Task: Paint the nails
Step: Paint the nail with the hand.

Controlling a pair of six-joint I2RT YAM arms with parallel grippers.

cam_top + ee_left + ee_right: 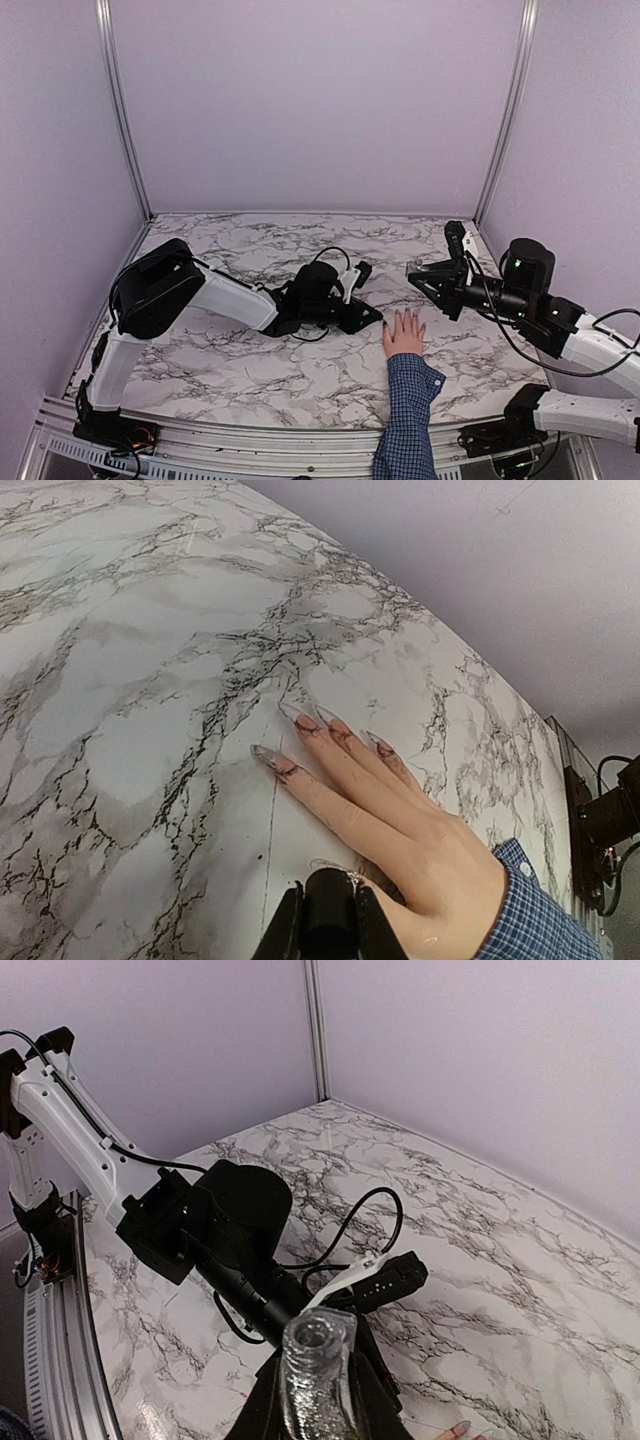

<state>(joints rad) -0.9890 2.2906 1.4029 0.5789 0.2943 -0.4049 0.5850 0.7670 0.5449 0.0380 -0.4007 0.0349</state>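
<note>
Nails [300, 718] on a hand [404, 337] flat at the desk's [250, 350] 4 o'clock. At its 9 o'clock, we see the left pincer [375, 322] gripping a dark piece [330, 920], perhaps a cap. At 1 o'clock, the right pincer [420, 272] clasps a glittery bottle [318, 1355].

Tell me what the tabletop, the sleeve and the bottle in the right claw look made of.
Tabletop: probably a marble-print laminate or film, smooth and faintly glossy; grey veins on white.
Sleeve: woven fabric, blue check, matte.
Bottle: seemingly clear glass or plastic, sparkly grey inside, open-mouthed.
</note>
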